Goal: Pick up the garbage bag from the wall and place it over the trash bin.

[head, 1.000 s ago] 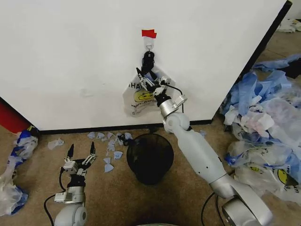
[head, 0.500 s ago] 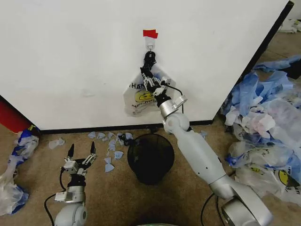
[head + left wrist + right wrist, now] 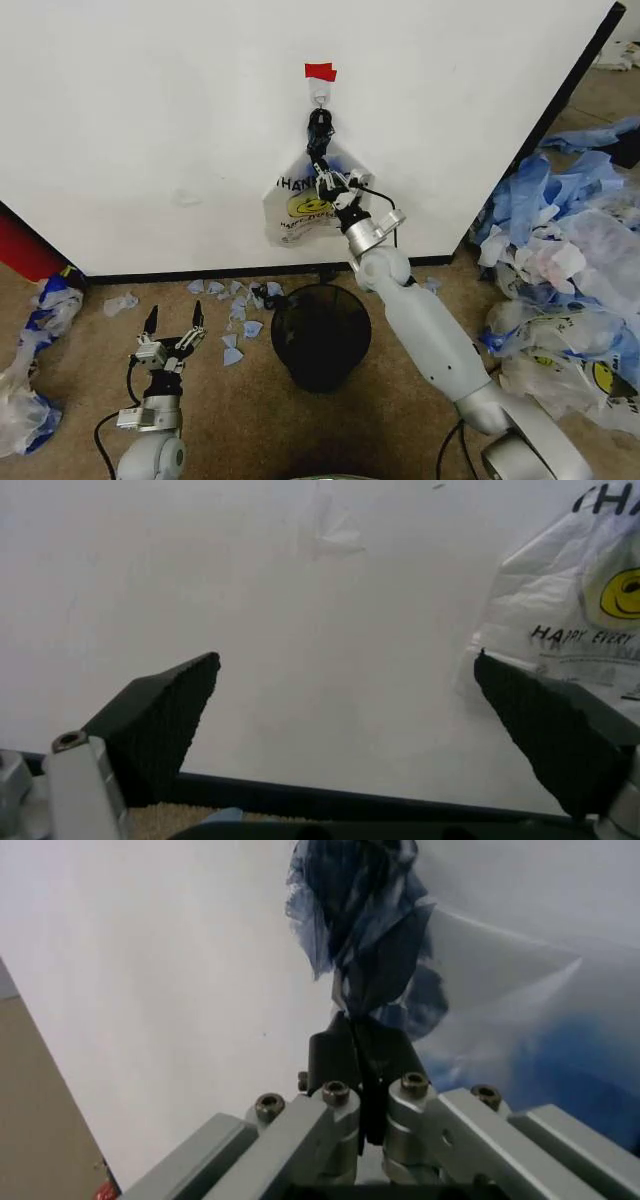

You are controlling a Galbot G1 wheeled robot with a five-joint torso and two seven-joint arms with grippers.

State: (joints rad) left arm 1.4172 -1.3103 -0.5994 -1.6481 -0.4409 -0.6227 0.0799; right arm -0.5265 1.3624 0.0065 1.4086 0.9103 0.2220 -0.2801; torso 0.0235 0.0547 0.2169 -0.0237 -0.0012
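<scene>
The right gripper [image 3: 327,178] is clamped on the bag's [image 3: 296,205] blue handles [image 3: 362,922] below the hook [image 3: 320,95]; it should lift them clear before pulling away. The left gripper [image 3: 172,325] idles low, spread wide, holding nothing.

Looks like a robot test area, not a home. Freestanding white wall [image 3: 150,120] panel with black edge trim, hook [image 3: 319,96] marked with red tape [image 3: 320,71]. Brown carpet floor [image 3: 230,420] littered with blue plastic scraps [image 3: 235,310]. Big heap of used plastic bags [image 3: 560,280] dumped on the right, more bags [image 3: 30,360] on the left.
</scene>
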